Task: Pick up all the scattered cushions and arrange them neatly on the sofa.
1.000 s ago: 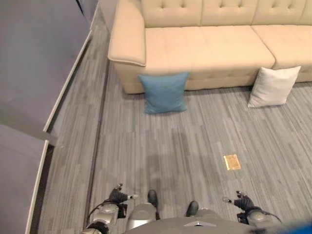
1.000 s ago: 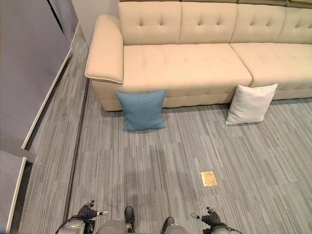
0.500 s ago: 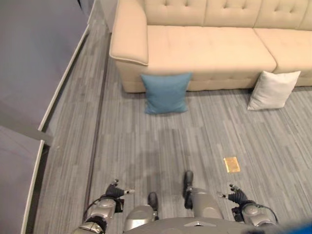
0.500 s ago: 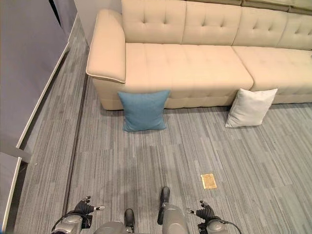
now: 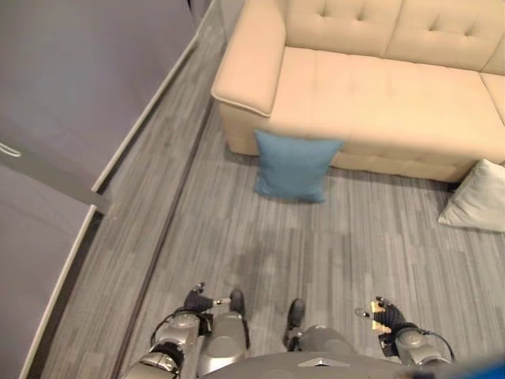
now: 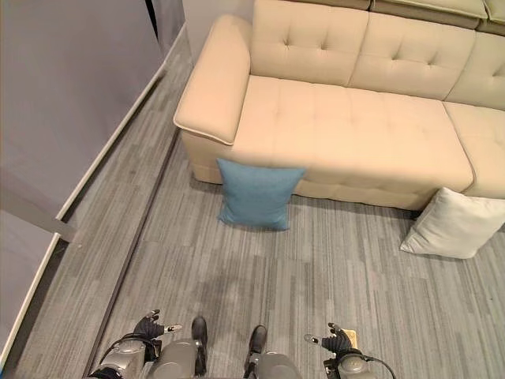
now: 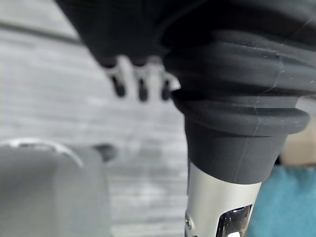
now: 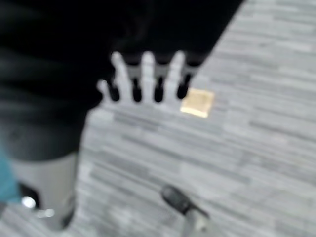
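Cushions are all on the floor as far as we can see, so we judge the task barely begun: nothing lifted, nothing arranged on the seat, and both visible cushions left to carry.

Nearest to us, our left hand hangs low at the near left with its fingers straight and relaxed, holding nothing and touching nothing; its wrist view shows the dark-tipped fingers spread over bare floor. Our right hand hangs at the near right the same way, fingers loose and straight, empty. Just beside it a small flat yellow-tan square plate lies set into the grey striped plank floor.

Further out, the square teal-blue fabric cushion stands on edge on the floor, leaning against the front of the long beige tufted sofa near its left armrest. The square white fabric cushion leans tilted on the floor further to the right, against the sofa's front as well, well apart from the blue one. The sofa's seat beyond them carries no cushion in the part we can see.

We judge the blue cushion the likelier first pick, since it lies almost straight ahead of us.
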`<state>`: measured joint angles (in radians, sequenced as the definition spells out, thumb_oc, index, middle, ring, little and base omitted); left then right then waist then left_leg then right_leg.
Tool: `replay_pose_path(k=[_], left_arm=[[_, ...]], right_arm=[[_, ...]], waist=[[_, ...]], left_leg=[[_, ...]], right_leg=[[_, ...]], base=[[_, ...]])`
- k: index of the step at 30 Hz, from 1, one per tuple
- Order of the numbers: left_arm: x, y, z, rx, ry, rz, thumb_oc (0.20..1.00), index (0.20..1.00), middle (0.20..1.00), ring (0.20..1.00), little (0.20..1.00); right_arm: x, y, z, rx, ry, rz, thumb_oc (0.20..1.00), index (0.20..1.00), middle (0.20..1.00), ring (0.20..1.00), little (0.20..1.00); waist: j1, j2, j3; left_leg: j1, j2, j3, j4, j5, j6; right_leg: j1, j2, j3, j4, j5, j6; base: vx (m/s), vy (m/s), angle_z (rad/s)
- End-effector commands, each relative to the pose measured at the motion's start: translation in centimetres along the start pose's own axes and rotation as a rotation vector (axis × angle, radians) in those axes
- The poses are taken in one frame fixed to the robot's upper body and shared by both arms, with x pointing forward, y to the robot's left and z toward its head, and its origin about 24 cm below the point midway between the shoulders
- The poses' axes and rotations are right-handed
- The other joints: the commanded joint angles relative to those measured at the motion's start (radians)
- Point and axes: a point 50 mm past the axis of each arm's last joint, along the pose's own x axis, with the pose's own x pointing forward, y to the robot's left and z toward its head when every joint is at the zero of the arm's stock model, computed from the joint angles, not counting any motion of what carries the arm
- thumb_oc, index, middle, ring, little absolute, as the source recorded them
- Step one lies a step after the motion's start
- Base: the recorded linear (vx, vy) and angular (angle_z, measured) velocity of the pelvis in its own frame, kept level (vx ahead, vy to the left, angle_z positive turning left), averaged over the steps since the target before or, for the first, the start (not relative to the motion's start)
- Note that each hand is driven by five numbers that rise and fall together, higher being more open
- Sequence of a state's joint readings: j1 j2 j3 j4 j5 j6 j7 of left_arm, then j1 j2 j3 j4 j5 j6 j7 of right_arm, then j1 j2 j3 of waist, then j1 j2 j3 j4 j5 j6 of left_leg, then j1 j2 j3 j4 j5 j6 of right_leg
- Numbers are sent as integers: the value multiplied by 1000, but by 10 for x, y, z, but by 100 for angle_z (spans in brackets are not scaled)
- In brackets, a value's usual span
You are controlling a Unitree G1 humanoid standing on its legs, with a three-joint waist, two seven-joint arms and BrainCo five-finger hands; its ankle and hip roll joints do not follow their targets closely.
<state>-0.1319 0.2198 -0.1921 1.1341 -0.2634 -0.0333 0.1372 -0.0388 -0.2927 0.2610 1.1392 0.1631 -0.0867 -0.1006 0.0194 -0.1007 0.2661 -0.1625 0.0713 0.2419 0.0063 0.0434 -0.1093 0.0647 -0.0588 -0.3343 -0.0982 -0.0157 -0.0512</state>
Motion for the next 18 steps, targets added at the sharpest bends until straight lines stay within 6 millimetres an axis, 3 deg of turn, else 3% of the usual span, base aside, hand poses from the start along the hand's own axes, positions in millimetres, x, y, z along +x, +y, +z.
replay_pose_path(k=[1,3,4,5,6,7,8,10,13,15,16,18], left_arm=[[-2,9,-8,22,1,34,1000,1000,1000,1000,1000],[-3,10,-14,10,21,39,1000,1000,1000,1000,1000],[-4,11,-19,6,38,44,1000,1000,1000,1000,1000],[-4,12,-20,13,41,45,1000,1000,1000,1000,1000],[-4,13,-19,15,39,47,1000,1000,1000,1000,1000],[-4,13,-19,15,39,47,1000,1000,1000,1000,1000],[-3,15,-13,38,20,47,1000,1000,1000,1000,1000],[-2,17,-9,63,11,44,1000,1000,1000,1000,1000],[-1,19,-4,60,-4,51,1000,1000,1000,1000,1000],[-1,20,-2,57,-11,53,1000,1000,1000,1000,1000],[0,21,-2,57,-10,55,1000,1000,1000,1000,1000],[0,23,-1,69,-10,56,1000,1000,1000,1000,1000]], right_arm=[[-1,-12,-1,4,-15,-24,1000,1000,1000,1000,1000],[-1,-9,-1,6,-15,-18,1000,1000,1000,1000,1000],[0,-4,3,15,-25,-6,1000,1000,1000,1000,1000],[1,-2,15,9,-67,3,1000,1000,1000,1000,1000],[2,-1,20,7,-85,4,1000,1000,1000,1000,1000],[2,-1,20,7,-85,3,1000,1000,1000,1000,1000],[2,-2,31,7,-127,0,1000,1000,1000,1000,1000],[2,-1,29,0,-120,6,1000,1000,1000,1000,1000],[2,-2,31,-14,-125,11,1000,1000,1000,1000,1000],[2,-2,30,-19,-122,7,1000,1000,1000,1000,1000],[2,-2,30,-18,-119,8,1000,1000,1000,1000,1000],[3,-4,30,-21,-118,5,1000,1000,1000,1000,1000]], waist=[[29,24,-23],[26,21,-32],[35,16,-43],[35,20,-40],[31,25,-35],[32,26,-37],[18,39,-19],[5,57,-16],[-13,64,-6],[-19,69,-8],[-24,67,-8],[-50,55,-11]], left_leg=[[-11,-12,1,49,71,25],[-1,-20,-1,49,64,35],[26,-42,7,49,35,61],[62,-64,20,39,6,96],[85,-69,26,29,-4,107],[82,-67,27,29,-3,107],[136,-77,36,15,-29,128],[177,-74,42,-5,-44,130],[228,-80,38,-36,-54,119],[270,-83,39,-50,-85,104],[282,-88,37,-54,-91,100],[316,-99,27,-56,-103,86]], right_leg=[[74,8,72,80,-67,129],[80,0,71,95,-73,136],[80,-31,83,163,-75,160],[18,-77,102,320,-10,191],[-13,-93,109,380,19,202],[-15,-91,110,378,22,201],[-67,-116,108,501,60,205],[-123,-128,86,541,75,200],[-165,-120,53,480,55,191],[-168,-129,-4,378,36,200],[-180,-125,-11,339,42,204],[-213,-92,-11,175,115,217]], base=[[417,121,-11],[319,133,-47],[368,287,-63],[435,349,-57],[224,231,-50],[218,205,-31],[226,197,-3],[279,189,10],[226,48,-10],[284,-11,0],[309,-43,19],[315,-77,4]])
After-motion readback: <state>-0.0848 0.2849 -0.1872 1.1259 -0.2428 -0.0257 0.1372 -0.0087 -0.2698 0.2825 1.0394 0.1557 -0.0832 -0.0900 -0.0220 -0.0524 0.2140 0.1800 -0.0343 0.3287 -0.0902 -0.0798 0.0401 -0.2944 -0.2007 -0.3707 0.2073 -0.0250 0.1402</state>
